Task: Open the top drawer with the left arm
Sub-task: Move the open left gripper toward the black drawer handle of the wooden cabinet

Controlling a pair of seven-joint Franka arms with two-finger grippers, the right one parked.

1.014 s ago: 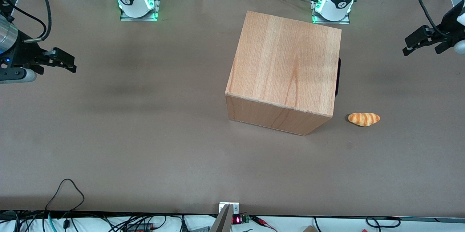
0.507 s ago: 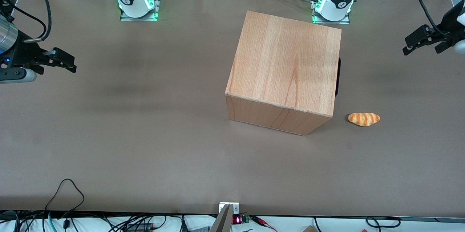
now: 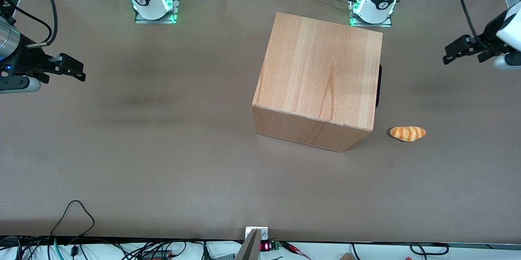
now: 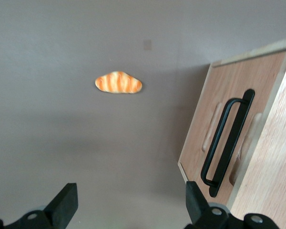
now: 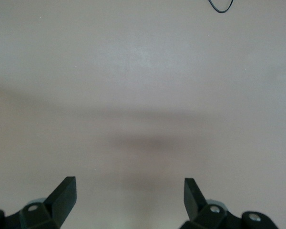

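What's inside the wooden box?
Nothing inside shows: the top drawer of the cabinet is shut, with only its black handle visible. The open gripper hangs apart, toward the working arm's end.

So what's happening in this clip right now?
The left arm's gripper hangs open above the table at the working arm's end, holding nothing and well apart from the wooden cabinet. The cabinet's front faces that end; the top drawer is shut, its black handle untouched. A small bread roll lies on the table beside the cabinet's front corner, nearer the front camera than the gripper.
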